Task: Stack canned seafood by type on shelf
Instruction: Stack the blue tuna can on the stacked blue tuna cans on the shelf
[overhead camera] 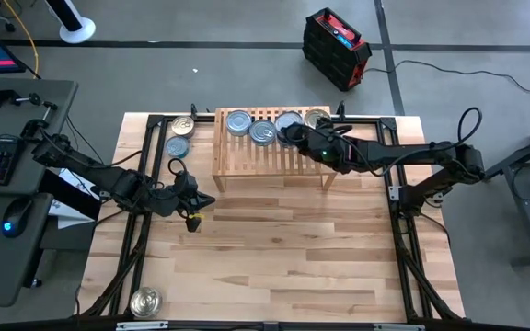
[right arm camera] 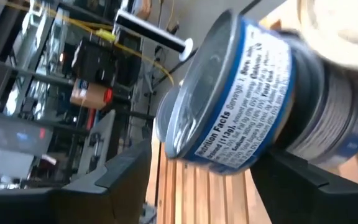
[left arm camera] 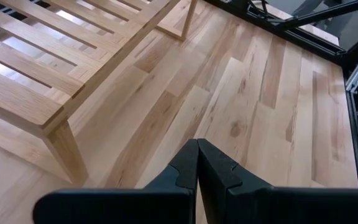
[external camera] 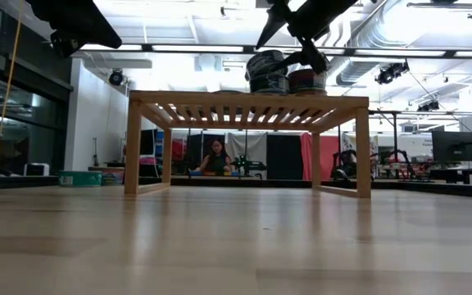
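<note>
The shelf (overhead camera: 270, 158) is a light-wood slatted rack at the table's far middle. Several canned seafood tins stand along its far edge: two with bluish lids (overhead camera: 238, 122) (overhead camera: 263, 133), one partly under my right gripper (overhead camera: 290, 121), and a gold-lidded one (overhead camera: 316, 118). My right gripper (right arm camera: 210, 168) is open at the shelf's right part. Its fingers stand on either side of a blue-labelled tin (right arm camera: 229, 93) that lies on top of another tin (right arm camera: 328, 118). My left gripper (left arm camera: 197, 162) is shut and holds nothing, above the table left of the shelf's near corner.
Two more tins (overhead camera: 183, 126) (overhead camera: 178, 145) sit on the table left of the shelf, and one (overhead camera: 144, 302) sits near the front left corner. Bare wood tabletop (overhead camera: 283, 248) spreads in front of the shelf. A person (external camera: 217, 156) sits far behind the table.
</note>
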You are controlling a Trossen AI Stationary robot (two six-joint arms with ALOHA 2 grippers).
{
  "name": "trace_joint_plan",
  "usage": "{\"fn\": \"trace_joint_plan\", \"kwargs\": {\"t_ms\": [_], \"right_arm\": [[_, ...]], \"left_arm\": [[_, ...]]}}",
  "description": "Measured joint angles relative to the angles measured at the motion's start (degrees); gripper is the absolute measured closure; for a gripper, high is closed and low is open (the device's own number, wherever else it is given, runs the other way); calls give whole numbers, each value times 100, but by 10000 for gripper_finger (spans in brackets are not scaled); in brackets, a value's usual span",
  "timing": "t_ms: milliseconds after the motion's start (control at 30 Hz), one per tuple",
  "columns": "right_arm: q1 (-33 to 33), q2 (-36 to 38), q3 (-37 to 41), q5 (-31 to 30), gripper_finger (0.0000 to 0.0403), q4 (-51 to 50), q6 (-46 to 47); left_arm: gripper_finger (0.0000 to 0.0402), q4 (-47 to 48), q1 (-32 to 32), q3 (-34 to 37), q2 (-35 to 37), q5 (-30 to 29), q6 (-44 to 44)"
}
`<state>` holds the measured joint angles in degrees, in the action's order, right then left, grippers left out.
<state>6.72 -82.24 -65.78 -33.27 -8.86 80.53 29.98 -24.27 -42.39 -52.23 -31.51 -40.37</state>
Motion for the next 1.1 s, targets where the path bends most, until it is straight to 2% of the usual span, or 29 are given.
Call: {"fn": "trace_joint_plan", "kwargs": {"t_ms": [267,633,1100], "right_arm": [[0,0,-138,55,148,-172,-147],[0,7,-874,-59,148,-1612,-123],[42,7,-992,-77,148,-2025,-103]], "left_arm": [[401,1,-1,0,0,0,60],[401,0,0,0,0,0,79],[401,-29,-1,0,0,-9,95]]}}
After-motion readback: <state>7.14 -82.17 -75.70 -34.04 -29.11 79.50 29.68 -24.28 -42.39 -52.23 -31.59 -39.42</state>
